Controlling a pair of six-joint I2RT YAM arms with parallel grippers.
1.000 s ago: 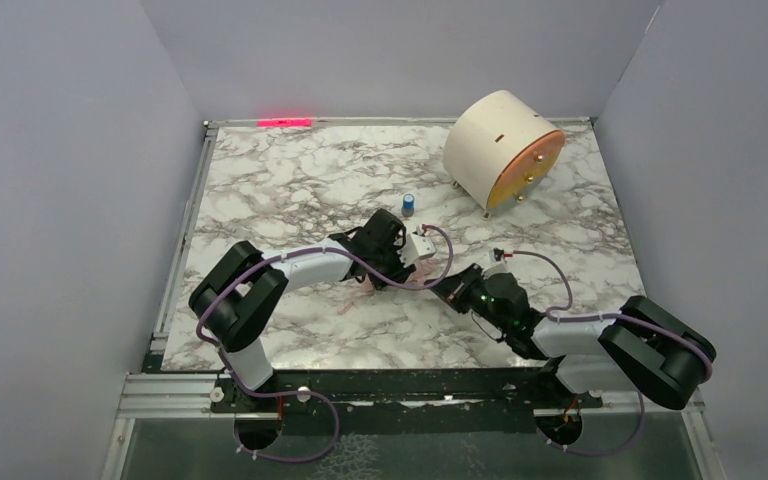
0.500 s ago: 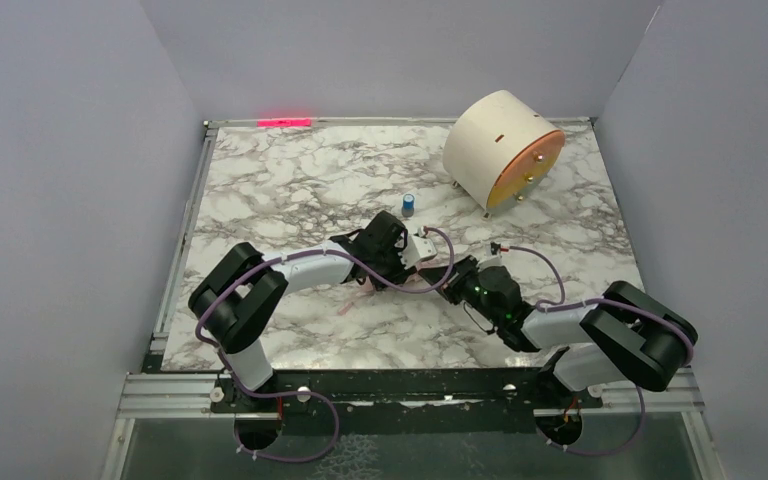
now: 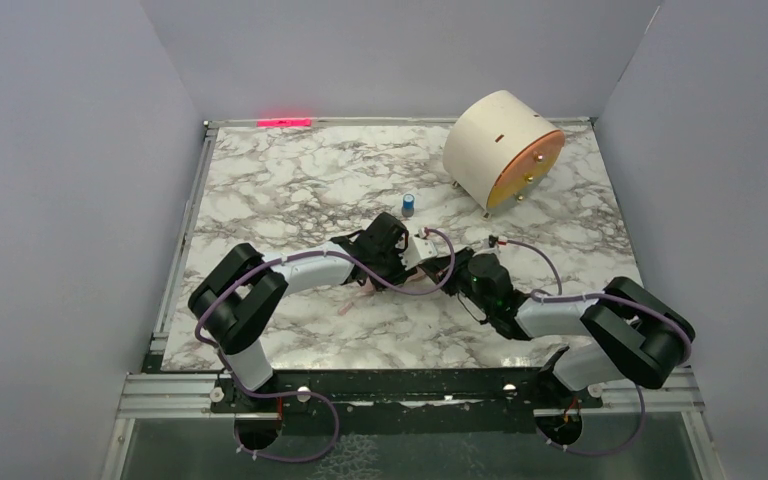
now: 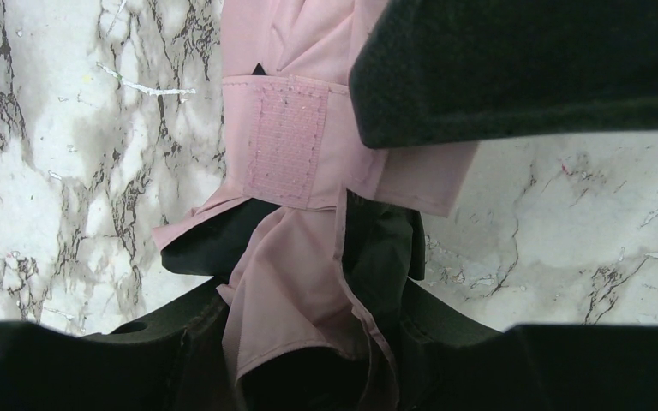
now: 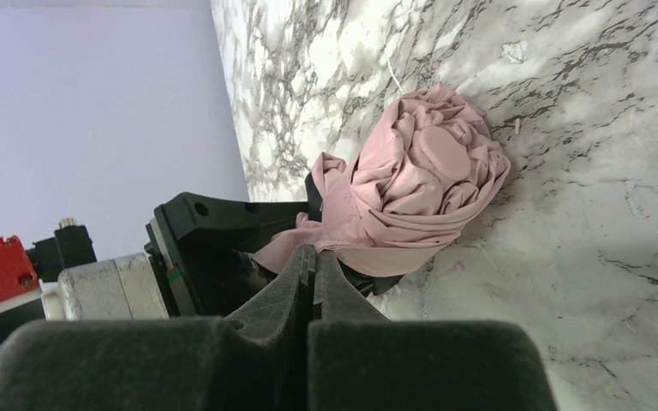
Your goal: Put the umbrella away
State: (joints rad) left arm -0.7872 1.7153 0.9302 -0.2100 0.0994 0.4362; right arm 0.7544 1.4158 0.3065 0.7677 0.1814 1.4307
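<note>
One pale pink umbrella (image 5: 420, 184) is lying folded into a crumpled bundle near the middle of the marbled surface (image 3: 290, 180). It is being gripped by the left jaws, which are clamped on its fabric from two sides. In the left wrist view, one fastening strap (image 4: 287, 141) bearing a single rough hook-and-loop patch is being shown stretched across the bundle. The right jaws are being held pressed together, with their tips set against a loose fold at the edge of the bundle. Whether any fabric is being pinched between them cannot be told, since the contact is being hidden by the tips themselves. From above, the two arms, the left arm (image 3: 300, 265) and the right arm (image 3: 560, 312), are being seen meeting end to end over the umbrella, which is being almost wholly covered by them in that view. One cream drum (image 3: 495, 145) with an orange face is resting at the far right corner, well apart from the umbrella. One small blue item (image 3: 409, 205) is standing just beyond the left arm's wrist. One glowing red strip (image 3: 285, 122) is lying along the far edge.
</note>
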